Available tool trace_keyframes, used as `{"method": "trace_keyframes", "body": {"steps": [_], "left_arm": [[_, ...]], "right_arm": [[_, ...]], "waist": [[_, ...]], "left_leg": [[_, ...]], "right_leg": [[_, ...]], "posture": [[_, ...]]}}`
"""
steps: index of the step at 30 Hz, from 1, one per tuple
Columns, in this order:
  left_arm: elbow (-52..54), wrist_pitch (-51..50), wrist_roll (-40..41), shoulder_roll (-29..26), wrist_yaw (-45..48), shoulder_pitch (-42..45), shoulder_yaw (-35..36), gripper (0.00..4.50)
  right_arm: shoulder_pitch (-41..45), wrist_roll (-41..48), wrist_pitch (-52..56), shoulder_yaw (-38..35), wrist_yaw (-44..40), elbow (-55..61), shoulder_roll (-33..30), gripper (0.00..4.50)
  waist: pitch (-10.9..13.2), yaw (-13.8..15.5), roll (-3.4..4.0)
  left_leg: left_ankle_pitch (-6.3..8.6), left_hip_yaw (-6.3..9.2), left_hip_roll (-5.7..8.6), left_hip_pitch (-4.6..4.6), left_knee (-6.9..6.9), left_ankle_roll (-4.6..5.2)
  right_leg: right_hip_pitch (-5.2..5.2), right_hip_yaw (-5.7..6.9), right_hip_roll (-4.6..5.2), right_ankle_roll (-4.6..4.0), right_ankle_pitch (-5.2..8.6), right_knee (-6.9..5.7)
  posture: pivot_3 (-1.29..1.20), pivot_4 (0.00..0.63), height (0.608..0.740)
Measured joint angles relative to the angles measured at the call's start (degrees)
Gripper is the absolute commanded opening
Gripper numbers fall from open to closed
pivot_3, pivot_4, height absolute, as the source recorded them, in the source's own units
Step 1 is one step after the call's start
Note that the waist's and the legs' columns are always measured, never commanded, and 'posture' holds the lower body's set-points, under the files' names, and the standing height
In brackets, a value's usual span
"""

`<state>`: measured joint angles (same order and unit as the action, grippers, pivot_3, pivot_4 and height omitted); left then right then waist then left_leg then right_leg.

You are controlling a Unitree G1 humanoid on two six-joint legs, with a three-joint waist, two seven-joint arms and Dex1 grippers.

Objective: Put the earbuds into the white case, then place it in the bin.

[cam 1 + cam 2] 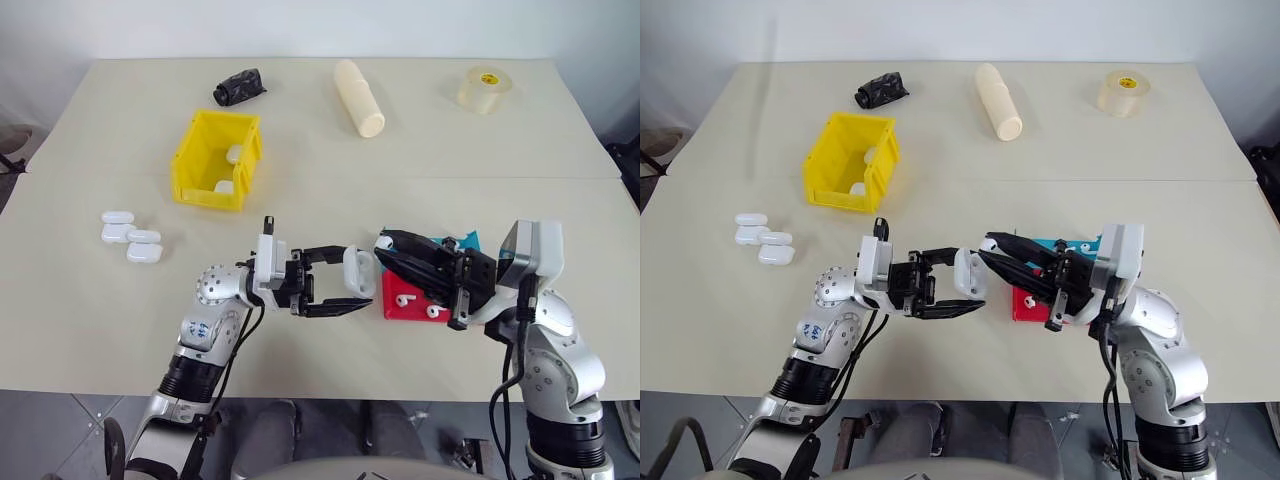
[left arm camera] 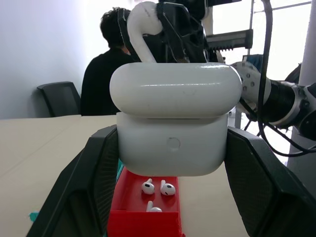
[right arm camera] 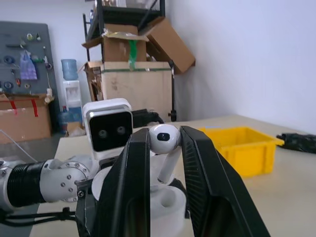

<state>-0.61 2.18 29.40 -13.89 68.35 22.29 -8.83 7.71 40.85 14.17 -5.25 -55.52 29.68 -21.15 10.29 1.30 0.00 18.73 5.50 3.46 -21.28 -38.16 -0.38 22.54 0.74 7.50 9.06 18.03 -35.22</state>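
Between right jaws, an earbud (image 3: 164,139).

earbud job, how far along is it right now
Done: two white cases already lie in the yellow bin. In hand: the left gripper grips an open white case, and the right gripper pinches an earbud just above its socket. Left: seat that earbud, add another from the red tray, close the lid, bin the case. Two more cases wait on the table.

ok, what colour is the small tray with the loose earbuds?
Red tray, clearest in the left wrist view, with three white earbuds inside.
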Motion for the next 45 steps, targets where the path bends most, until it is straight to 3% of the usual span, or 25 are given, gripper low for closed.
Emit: {"method": "trace_keyframes", "body": {"steps": [20,45], "left_arm": [[5.2,-9.6,4.4,0.2,-1.8,0.0,1.0,2.79],[5.0,-12.1,3.7,0.0,-1.1,0.0,1.0,2.79]], "right_arm": [[-0.1,-5.9,-14.2,4.8,-0.1,-6.6,3.3,0.63],[0.8,-5.4,-14.5,6.9,-1.2,-9.3,0.5,0.63]], "waist": [[0.0,-0.1,0.00],[0.0,-0.1,0.00]], "left_leg": [[-0.01,0.00,0.00,0.05,0.00,-0.02],[-0.01,0.00,0.00,0.06,0.01,-0.02]], "right_leg": [[0.03,-0.04,-0.03,-0.04,0.02,-0.20],[0.04,-0.05,-0.02,-0.06,0.03,-0.15]], "posture": [[0.00,0.150,0.740],[0.00,0.150,0.740]]}}
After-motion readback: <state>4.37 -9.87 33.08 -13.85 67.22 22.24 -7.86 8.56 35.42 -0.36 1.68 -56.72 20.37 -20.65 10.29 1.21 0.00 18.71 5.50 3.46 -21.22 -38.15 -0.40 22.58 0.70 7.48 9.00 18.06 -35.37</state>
